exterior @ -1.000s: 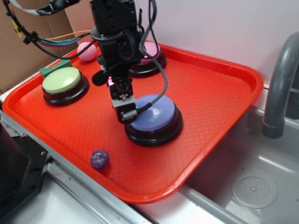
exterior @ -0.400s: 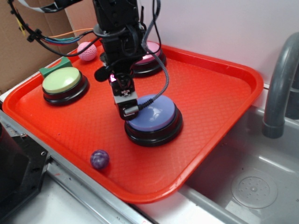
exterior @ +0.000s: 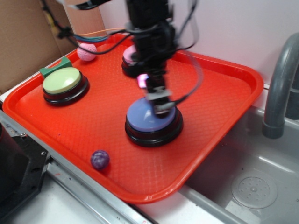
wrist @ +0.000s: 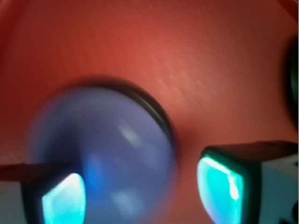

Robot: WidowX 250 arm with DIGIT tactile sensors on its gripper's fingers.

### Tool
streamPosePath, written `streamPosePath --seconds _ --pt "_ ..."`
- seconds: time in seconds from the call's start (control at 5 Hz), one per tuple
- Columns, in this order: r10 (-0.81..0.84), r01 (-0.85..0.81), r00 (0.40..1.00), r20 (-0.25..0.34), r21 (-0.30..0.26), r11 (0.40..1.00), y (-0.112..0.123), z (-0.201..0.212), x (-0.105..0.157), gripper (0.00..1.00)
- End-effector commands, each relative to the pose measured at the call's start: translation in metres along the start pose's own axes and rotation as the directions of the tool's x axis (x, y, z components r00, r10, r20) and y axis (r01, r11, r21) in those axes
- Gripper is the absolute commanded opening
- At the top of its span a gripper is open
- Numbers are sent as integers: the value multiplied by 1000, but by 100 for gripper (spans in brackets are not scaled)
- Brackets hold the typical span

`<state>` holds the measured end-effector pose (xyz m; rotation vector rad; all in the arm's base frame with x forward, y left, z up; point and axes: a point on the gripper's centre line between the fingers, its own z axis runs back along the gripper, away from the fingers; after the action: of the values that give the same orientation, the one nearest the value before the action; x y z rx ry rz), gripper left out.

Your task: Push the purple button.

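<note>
The purple button (exterior: 141, 119) has a periwinkle dome on a black base and sits in the middle of the red tray (exterior: 219, 100). My gripper (exterior: 161, 108) is motion-blurred and hangs over the right part of the dome, very close to it; whether it touches is not clear. In the wrist view the button (wrist: 107, 149) fills the lower left. There my gripper (wrist: 140, 191) stands open. One glowing cyan fingertip (wrist: 63, 198) is over the dome and the other is past its right edge, above the tray.
On the tray also stand a green-topped button (exterior: 61, 80), a pink-topped button (exterior: 129, 57), a pink ball (exterior: 87, 51) and a small dark purple ball (exterior: 99, 159). A grey sink (exterior: 252, 182) with a faucet (exterior: 280, 88) lies to the right.
My gripper has swung quickly to the right, from the button's left rim to above the right part of its dome. The button and the balls have not moved.
</note>
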<state>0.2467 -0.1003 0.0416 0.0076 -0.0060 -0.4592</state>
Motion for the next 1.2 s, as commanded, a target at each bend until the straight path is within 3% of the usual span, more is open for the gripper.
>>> streamPosePath --seconds 0.0,0.2,0.4,0.6,1.0 --pt "-33 33 999 -32 12 999 -1 0 -2 100" --pt "-72 73 997 -15 96 993 1 34 -6 100" --pt "-73 71 997 7 144 987 1 56 -17 100" --pt "-32 27 999 31 150 988 -5 68 -33 100" --pt "48 -48 998 33 3 999 -14 82 -59 100"
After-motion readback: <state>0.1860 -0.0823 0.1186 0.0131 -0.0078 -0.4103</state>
